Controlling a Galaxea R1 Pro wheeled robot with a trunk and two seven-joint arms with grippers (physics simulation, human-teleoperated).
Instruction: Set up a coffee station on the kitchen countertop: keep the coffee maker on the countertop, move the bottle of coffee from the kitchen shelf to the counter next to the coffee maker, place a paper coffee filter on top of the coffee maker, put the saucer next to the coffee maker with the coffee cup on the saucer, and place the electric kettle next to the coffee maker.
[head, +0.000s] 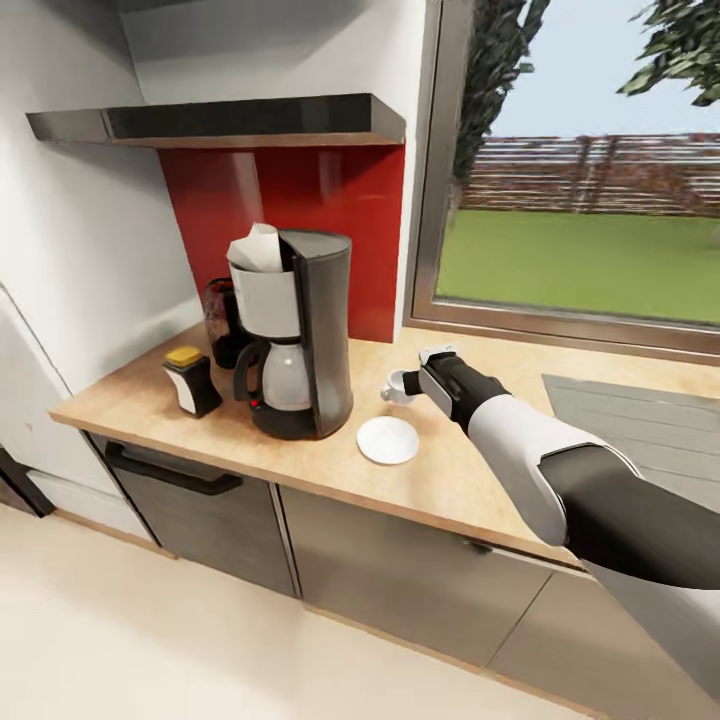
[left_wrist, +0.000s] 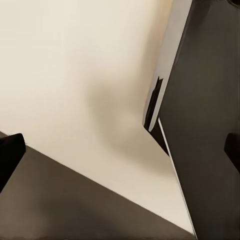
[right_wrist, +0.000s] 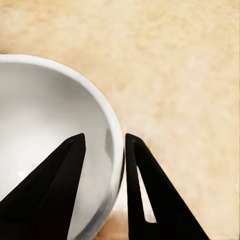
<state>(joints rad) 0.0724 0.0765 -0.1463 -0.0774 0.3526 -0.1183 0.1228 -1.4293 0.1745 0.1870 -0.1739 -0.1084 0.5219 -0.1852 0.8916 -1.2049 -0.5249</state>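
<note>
The black and white coffee maker (head: 300, 335) stands on the wooden countertop (head: 450, 480), with a white paper filter (head: 258, 248) sticking out of its top. Behind it to the left is the dark electric kettle (head: 222, 322). In front of that stands the coffee bottle (head: 190, 380) with a yellow lid. A white saucer (head: 388, 440) lies right of the machine. Just beyond it, my right gripper (head: 410, 385) (right_wrist: 105, 137) is shut on the rim of the white coffee cup (head: 396, 386) (right_wrist: 45, 130), one finger inside, one outside. My left gripper (left_wrist: 120, 150) is open, holding nothing.
A dark shelf (head: 220, 120) hangs over the red backsplash. A window (head: 580, 200) lies behind the counter and a grey drainboard (head: 640, 415) sits at the right. Below are cabinet fronts and a dark handle (head: 170, 470). The left wrist view faces pale floor beside a dark panel (left_wrist: 210, 125).
</note>
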